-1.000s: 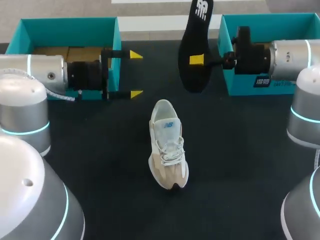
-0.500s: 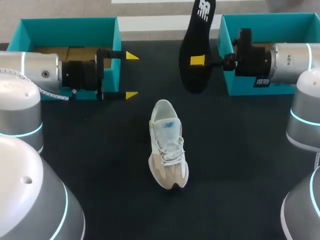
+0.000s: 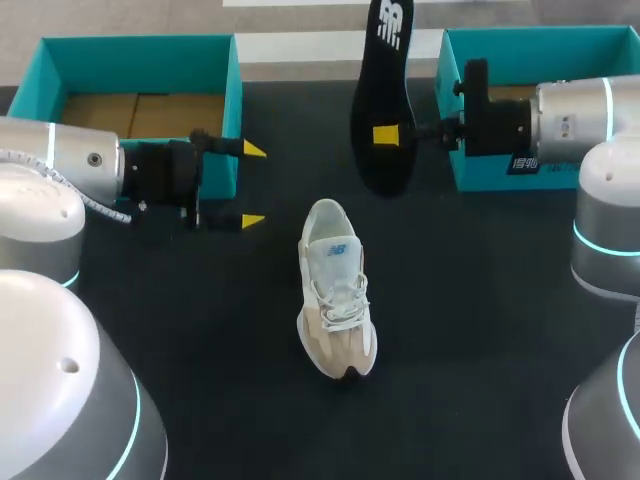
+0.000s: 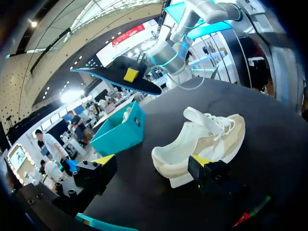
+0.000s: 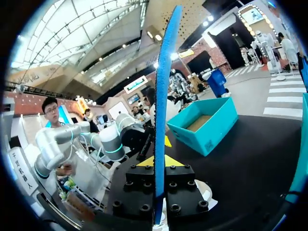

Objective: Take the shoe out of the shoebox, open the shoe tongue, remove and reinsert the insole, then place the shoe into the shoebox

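1. One white-and-beige shoe [image 3: 337,305] stands on its sole on the dark table [image 3: 200,380], outside both boxes, with its toe toward the robot and its heel away.
2. Its black insole [image 3: 383,100] is out of the shoe. It hangs in the air just beyond the heel, roughly flat, clear of the table.
3. The right gripper [image 3: 385,134], coming in from the shoe's right, has its two fingers clamped on the insole from either side. In the right wrist view the insole rises edge-on from between those fingers, showing a blue face.
4. The left gripper [image 3: 252,185] hovers to the left of the shoe's heel end, apart from it. Its fingers are spread wide with nothing between them, and in the left wrist view the shoe lies just ahead of them.
5. Two open teal shoeboxes lie beyond the shoe and well apart from it: the left shoebox [image 3: 140,50] behind the left gripper, the right shoebox [image 3: 520,40] behind the right arm.
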Robot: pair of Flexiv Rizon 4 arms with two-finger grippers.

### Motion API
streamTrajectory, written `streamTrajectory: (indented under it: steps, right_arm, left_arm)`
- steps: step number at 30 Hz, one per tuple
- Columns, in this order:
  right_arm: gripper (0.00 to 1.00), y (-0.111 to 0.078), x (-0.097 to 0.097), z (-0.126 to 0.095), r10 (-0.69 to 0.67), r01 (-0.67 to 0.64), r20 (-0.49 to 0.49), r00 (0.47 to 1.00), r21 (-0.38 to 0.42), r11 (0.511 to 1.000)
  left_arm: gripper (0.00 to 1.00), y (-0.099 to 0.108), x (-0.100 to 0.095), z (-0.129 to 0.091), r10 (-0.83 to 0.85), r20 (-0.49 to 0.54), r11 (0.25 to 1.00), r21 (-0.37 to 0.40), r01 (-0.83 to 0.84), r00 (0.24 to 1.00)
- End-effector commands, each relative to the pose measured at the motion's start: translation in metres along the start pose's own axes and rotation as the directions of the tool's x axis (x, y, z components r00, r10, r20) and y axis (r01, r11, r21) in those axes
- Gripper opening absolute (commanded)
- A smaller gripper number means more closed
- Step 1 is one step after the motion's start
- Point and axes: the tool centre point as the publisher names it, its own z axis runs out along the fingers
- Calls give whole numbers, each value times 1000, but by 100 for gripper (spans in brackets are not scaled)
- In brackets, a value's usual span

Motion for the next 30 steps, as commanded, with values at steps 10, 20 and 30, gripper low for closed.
streamTrajectory:
  steps: [10,20,30]
  right_arm:
    - [0,-16,-21,27,-81,78,52,995,71,994]
    - [0,-16,-21,27,-81,78,52,995,71,994]
    - [0,-32,-39,58,-121,122,-17,992,108,987]
  left_arm:
    - [100,2,41,14,-128,-65,990,-69,123,990]
    - [100,9,75,30,-163,-151,975,-175,136,975]
    - [100,30,85,51,-222,-149,966,-169,197,963]
